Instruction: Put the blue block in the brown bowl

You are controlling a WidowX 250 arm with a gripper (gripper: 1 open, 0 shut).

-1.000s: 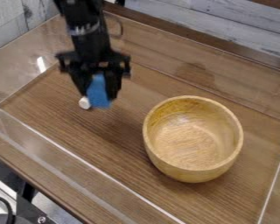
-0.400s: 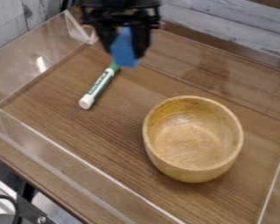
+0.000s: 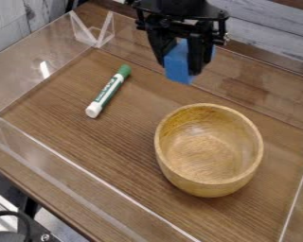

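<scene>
Tabletop (image 3: 79, 161): dark brown wood grain is shown, spread across most of the view, and low clear walls are seen along its edges.
Clear walls (image 3: 22, 161): transparent panels are stood around the tabletop; glare is caught on the left panel and on the far left corner.
Brown bowl (image 3: 210, 149): a round light-wood bowl with thick walls is set upright on the tabletop, right of centre and toward the near side; nothing is seen inside it.
Arm and hand (image 3: 181, 57): a black arm is lowered from the top edge, with the hand pointed almost straight down; the hand is clenched on the blue block, with a dark finger seen on each side of it.
Blue block (image 3: 178, 64): a bright-blue block is held up on end between the fingers, raised off the tabletop; in the view it is placed above the far rim of the brown bowl, slightly to the left, and no contact with the bowl is seen.
Marker (image 3: 107, 91): a white marker with a green cap is laid flat on the tabletop, left of the bowl and well apart from it, with the green end turned to the far side.
</scene>
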